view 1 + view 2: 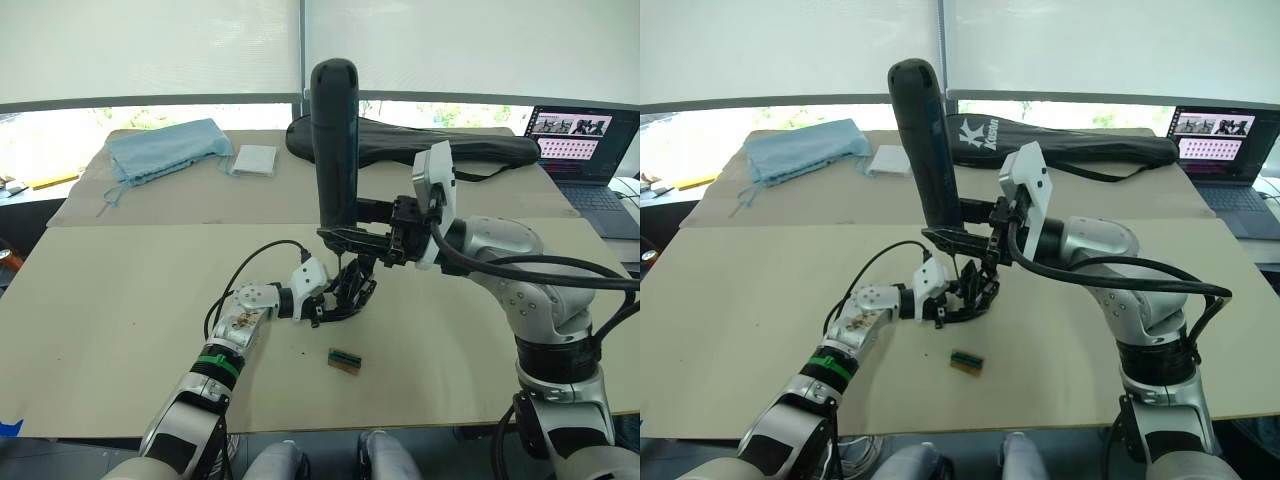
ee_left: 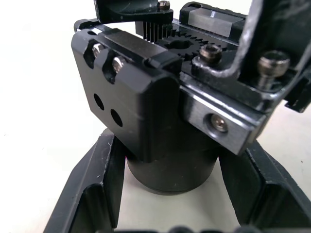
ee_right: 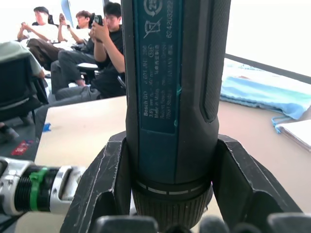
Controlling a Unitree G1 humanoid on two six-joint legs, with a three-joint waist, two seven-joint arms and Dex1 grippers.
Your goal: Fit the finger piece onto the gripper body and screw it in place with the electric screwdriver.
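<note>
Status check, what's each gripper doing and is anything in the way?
Left gripper shut on gripper body. Right gripper holds screwdriver upright, tip over body. Small green-topped block nearby, not blocking.

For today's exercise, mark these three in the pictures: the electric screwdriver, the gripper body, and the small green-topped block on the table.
electric screwdriver (image 1: 335, 140), left eye view, mid barrel.
gripper body (image 2: 131, 104), left wrist view, black housing face.
green-topped block (image 1: 344, 359), left eye view, top face.
</note>
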